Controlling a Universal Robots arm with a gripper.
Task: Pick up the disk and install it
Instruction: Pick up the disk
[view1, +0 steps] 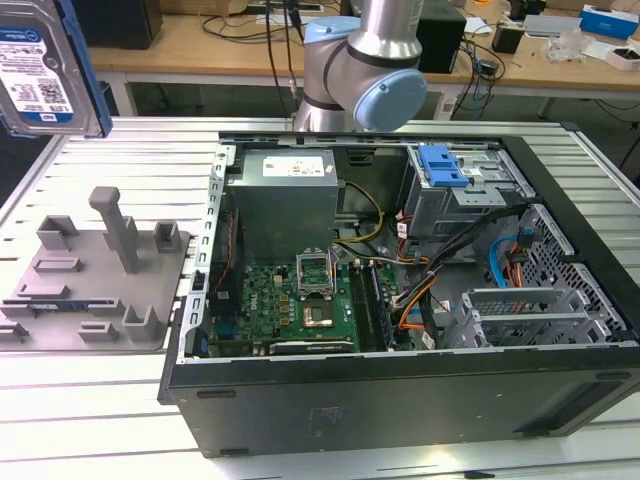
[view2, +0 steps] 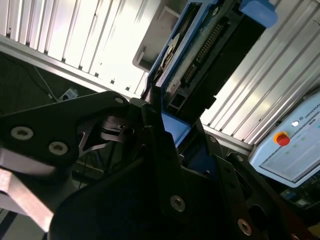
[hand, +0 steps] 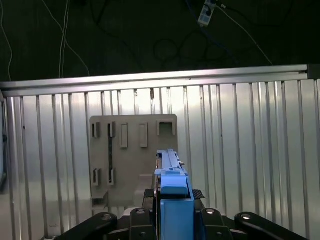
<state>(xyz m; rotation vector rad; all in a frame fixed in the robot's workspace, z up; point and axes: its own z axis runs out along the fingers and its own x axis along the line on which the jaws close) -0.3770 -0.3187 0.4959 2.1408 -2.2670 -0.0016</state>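
Nearest, holding the disk (hand: 173, 200) edge-up in the gripper (hand: 173, 222), closed snugly on the blue carrier bracket from both sides, as seen in the first wrist view. Hanging high in the air, well above the slatted table (hand: 250, 150), with the grey fixture plate (hand: 132, 145) below; at the upper left of the exterior view. Judged mid-carry: off the plate, not yet in the open computer case (view1: 400, 400).

To do this well: grip the carrier firmly, not the metal body. Hold the drive square, without tilt or swing. Stay high enough to clear the case wall, and mind the loose cables (view1: 430, 290) inside.

Counting outward: one disk, one gripper, one arm (view1: 370, 60), one fixture plate, one case. Inside that, one grey power-supply box (view1: 285, 205), one green motherboard (view1: 290, 300), one blue latch piece (view1: 443, 165) at the drive cage. Farthest back, one wooden bench (view1: 200, 50), strewn with gear too small to count.
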